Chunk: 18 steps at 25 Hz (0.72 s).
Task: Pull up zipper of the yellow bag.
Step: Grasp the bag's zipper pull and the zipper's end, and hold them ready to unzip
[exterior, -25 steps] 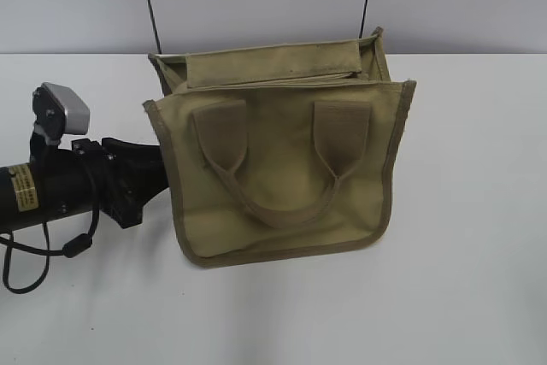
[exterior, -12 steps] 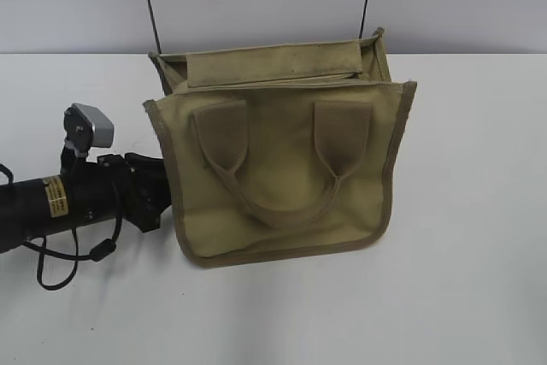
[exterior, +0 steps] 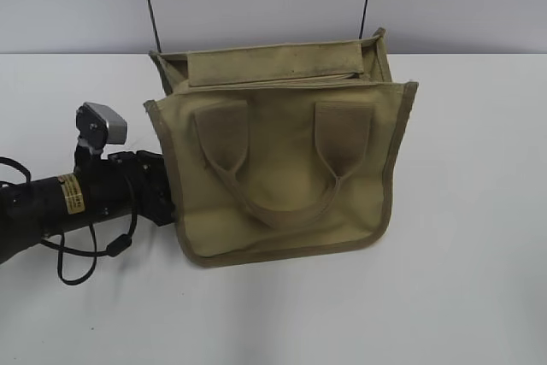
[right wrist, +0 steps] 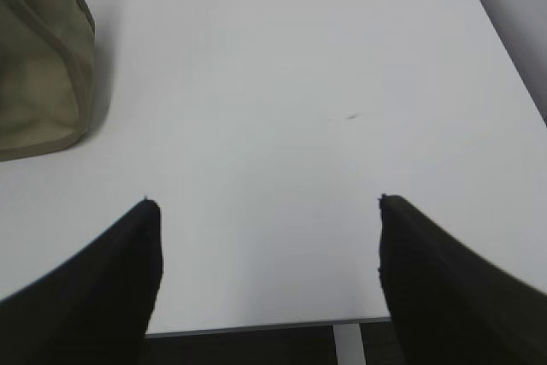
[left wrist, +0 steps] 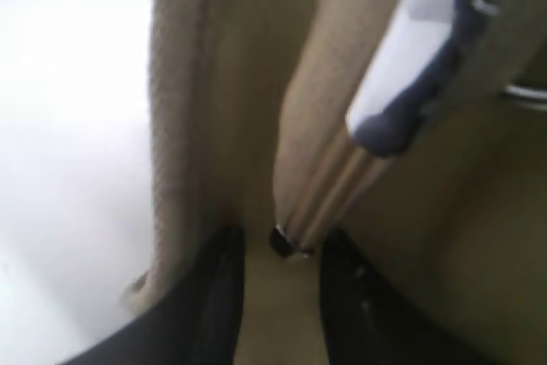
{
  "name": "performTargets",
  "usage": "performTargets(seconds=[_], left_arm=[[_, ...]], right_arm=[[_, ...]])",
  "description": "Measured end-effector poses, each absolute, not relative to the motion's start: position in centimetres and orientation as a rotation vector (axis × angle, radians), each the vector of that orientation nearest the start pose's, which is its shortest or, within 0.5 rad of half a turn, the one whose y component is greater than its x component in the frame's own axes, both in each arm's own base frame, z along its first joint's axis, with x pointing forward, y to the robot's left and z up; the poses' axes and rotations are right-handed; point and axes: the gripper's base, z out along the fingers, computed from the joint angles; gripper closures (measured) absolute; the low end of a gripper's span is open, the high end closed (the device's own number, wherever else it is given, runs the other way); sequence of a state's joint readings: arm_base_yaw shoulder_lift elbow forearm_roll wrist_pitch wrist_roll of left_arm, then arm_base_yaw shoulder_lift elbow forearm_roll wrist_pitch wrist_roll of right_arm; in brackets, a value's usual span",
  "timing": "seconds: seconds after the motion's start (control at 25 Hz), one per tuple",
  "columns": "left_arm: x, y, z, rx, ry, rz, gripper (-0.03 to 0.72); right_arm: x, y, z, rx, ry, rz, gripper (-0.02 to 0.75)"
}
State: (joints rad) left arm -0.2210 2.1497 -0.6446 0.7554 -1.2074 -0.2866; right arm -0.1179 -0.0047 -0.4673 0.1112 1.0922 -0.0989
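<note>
At the left side of the khaki canvas tote with olive trim, the yellow bag (exterior: 282,168), standing mid-table, the left gripper (left wrist: 278,250) closes in with jaws narrowly parted, holding nothing.

Between its black fingers (left wrist: 222,297) sits the low end of the khaki zipper (left wrist: 329,185); a blurred silver-grey tab (left wrist: 410,66), probably the pull, lies further up. A good grasp means advancing to that tab, centring it, then pinching squarely. The right gripper (right wrist: 265,254) hangs wide open over bare white table (right wrist: 282,83).

Left gripper (left wrist: 278,254), jaws slightly parted, against the yellow bag (left wrist: 248,83) beside the zipper (left wrist: 329,185).
</note>
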Motion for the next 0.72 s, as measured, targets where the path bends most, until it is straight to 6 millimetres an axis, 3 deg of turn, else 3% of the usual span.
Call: performTargets(seconds=[0.48,0.6,0.72], left_arm=[[29.7,-12.3,7.8,0.658,1.746,-0.748,0.463],[29.9,-12.2,8.3,0.635,1.735,-0.733,0.537],[29.8,-12.3,8.3,0.649,1.732,-0.74,0.658]], right_arm=[[-0.3,0.9,26.6,0.015,2.098,0.004,0.16],[-0.3,0.9,26.6,0.015,2.098,0.004,0.16],[-0.3,0.9,26.6,0.015,2.098,0.004,0.16]])
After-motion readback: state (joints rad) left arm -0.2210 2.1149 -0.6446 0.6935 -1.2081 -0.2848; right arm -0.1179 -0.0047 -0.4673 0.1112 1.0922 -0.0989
